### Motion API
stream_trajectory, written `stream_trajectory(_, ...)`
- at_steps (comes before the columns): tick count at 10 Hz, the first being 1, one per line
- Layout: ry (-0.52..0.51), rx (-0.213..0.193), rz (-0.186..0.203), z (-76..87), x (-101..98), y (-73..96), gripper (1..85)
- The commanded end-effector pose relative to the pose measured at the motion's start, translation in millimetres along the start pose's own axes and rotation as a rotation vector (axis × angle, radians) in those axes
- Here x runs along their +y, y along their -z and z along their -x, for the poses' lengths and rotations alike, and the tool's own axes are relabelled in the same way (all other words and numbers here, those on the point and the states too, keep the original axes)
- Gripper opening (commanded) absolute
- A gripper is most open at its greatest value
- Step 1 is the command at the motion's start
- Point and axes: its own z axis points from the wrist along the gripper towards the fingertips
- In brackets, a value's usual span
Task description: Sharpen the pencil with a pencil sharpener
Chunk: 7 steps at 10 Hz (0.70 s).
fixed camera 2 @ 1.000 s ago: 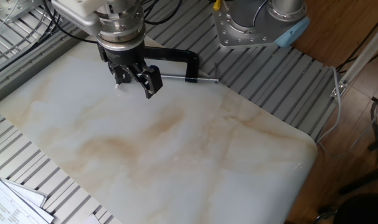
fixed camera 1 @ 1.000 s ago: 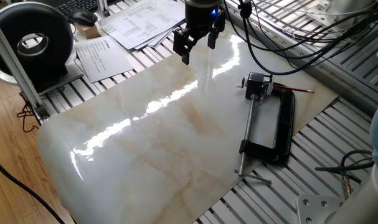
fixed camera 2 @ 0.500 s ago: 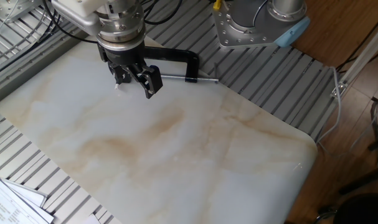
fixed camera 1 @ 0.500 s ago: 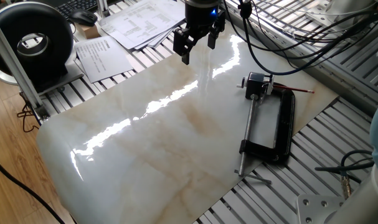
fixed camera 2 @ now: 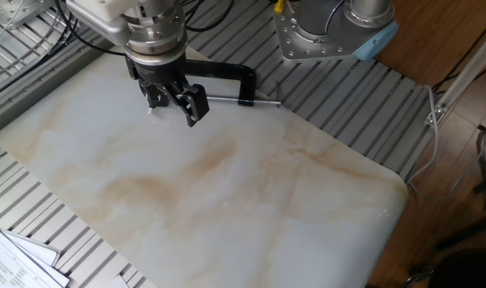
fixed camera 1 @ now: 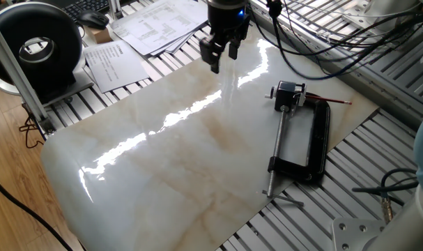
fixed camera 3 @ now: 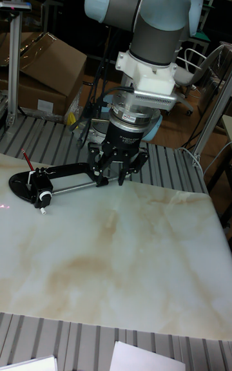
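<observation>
The pencil (fixed camera 1: 331, 101) is thin and red-brown and lies at the far end of the black clamp (fixed camera 1: 319, 143); it also shows as the pencil (fixed camera 3: 27, 159) in the tall view. The pencil sharpener (fixed camera 1: 288, 94), a small black-and-silver block, sits at the end of the clamp's screw rod (fixed camera 1: 278, 143); the tall view has this sharpener (fixed camera 3: 42, 194) on the left. My gripper (fixed camera 1: 223, 54) hangs open and empty above the marble board, left of the sharpener and apart from it. In the other fixed view the gripper (fixed camera 2: 176, 102) stands in front of the clamp (fixed camera 2: 222, 73) and hides the sharpener. The tall view shows the gripper (fixed camera 3: 109, 178) open.
A marble-patterned board (fixed camera 1: 162, 160) covers the slotted metal table. Papers (fixed camera 1: 148, 28) and a round black device (fixed camera 1: 37, 49) lie beyond its left edge. Cables (fixed camera 1: 336, 42) hang behind the clamp. The arm's base (fixed camera 2: 331, 32) stands near the board's far side.
In one fixed view the gripper is less wide open than before, so its fingers look closer together. The other fixed view shows no change. Clamp, sharpener and pencil have not moved.
</observation>
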Motion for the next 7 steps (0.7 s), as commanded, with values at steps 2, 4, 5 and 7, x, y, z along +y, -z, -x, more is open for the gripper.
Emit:
stream_trajectory(2,0.212,0.036,-0.017,-8.6,-3.6,0.5,32.3)
stream_trajectory(4,0.266,0.008,-0.028,-2.0,-9.9,1.2,32.0)
stream_trajectory(5,0.25,-0.057,0.007,14.0,1.0,2.0,32.0)
stream_trajectory(7,0.171,-0.068,0.069,15.3,16.4,2.6,32.0)
